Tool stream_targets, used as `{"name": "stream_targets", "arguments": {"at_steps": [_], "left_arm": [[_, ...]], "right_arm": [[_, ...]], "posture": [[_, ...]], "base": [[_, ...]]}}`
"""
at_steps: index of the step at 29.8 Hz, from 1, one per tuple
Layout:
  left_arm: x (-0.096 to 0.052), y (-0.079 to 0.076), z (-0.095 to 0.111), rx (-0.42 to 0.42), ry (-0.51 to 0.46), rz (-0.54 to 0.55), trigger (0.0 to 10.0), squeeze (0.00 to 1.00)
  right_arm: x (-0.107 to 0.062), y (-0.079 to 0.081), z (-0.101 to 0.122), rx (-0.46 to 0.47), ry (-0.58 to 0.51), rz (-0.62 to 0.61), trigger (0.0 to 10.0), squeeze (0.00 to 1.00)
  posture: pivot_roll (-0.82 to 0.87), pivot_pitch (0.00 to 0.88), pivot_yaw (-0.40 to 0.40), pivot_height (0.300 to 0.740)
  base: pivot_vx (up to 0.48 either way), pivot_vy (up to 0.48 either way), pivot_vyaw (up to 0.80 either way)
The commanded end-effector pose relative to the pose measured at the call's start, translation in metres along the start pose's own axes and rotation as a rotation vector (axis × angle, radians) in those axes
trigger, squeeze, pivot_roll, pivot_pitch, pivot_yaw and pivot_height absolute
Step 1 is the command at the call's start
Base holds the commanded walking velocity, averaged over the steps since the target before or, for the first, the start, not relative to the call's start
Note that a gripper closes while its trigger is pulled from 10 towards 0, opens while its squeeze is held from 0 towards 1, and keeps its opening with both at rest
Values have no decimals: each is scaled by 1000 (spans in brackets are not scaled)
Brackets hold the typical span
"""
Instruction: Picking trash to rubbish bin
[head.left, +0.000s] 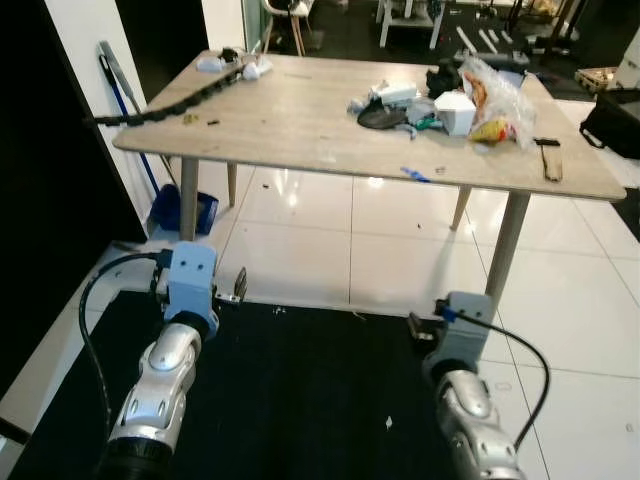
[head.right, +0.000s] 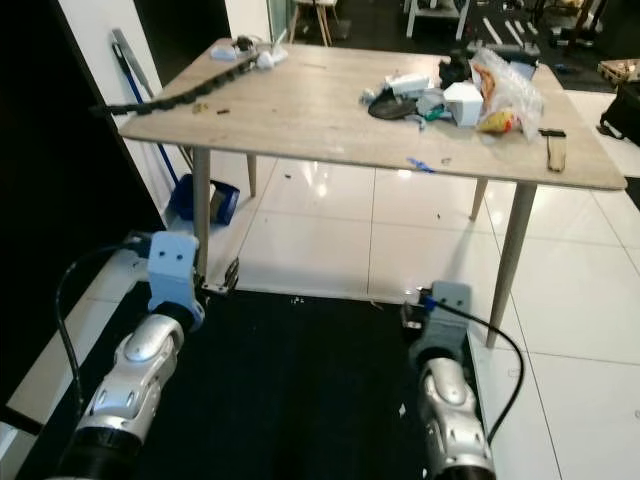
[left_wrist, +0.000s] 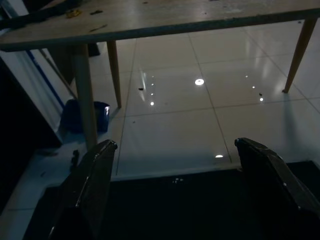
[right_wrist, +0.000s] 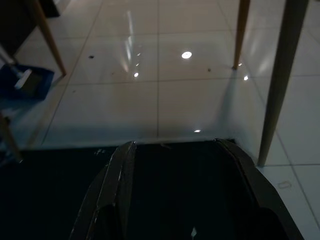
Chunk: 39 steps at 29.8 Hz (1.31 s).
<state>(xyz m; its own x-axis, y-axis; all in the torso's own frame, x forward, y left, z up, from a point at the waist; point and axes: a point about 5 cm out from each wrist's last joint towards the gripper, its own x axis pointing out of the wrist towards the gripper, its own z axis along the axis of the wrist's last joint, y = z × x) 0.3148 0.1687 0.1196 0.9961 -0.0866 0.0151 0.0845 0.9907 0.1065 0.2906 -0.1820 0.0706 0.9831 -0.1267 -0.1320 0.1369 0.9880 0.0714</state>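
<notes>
A pile of trash lies on the far right part of the wooden table (head.left: 290, 125): a crumpled clear plastic bag (head.left: 497, 100) with snack wrappers, a small white box (head.left: 455, 112), a black lid (head.left: 382, 117) and a blue scrap (head.left: 415, 174) near the front edge. Both arms are held low in front of the table, over a black mat (head.left: 310, 400). My left gripper (left_wrist: 176, 145) is open and holds nothing, and it points at the floor under the table. My right gripper (right_wrist: 175, 144) is open too, also with nothing in it, near the table's front right leg (right_wrist: 280, 80).
A black cable chain (head.left: 185, 100) runs along the table's left side. A blue dustpan (head.left: 180, 212) and a broom (head.left: 125, 90) lean at the left wall. A black bag (head.left: 612, 122) sits on the floor at the far right. White tiles lie under the table.
</notes>
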Motion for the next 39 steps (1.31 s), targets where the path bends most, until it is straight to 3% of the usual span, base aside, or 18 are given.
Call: {"name": "stream_targets", "arguments": {"at_steps": [1,12,18,27,39], "left_arm": [[-4,4,-6,9,23,9,10000,0],[-1,3,0,10,4,0,10000,0],[-1,2,0,7,3,-7,10000,0],[3,1,12,-7,-34,3,10000,0],[6,-1,26,-14,-82,-3,10000,0]], "right_arm": [[-1,3,1,12,-12,-10,10000,0],[3,1,23,23,-103,-18,10000,0],[5,2,35,13,-146,-16,10000,0],[12,3,81,-56,-297,-13,10000,0],[13,3,86,-101,-314,3,10000,0]], "posture": [[-56,111,17,740],[-57,110,16,740],[-61,114,18,740],[-61,100,23,740],[-57,84,7,740]], "base": [[330,0,-531],[317,0,-728],[306,0,0],[307,0,0],[305,0,0]]}}
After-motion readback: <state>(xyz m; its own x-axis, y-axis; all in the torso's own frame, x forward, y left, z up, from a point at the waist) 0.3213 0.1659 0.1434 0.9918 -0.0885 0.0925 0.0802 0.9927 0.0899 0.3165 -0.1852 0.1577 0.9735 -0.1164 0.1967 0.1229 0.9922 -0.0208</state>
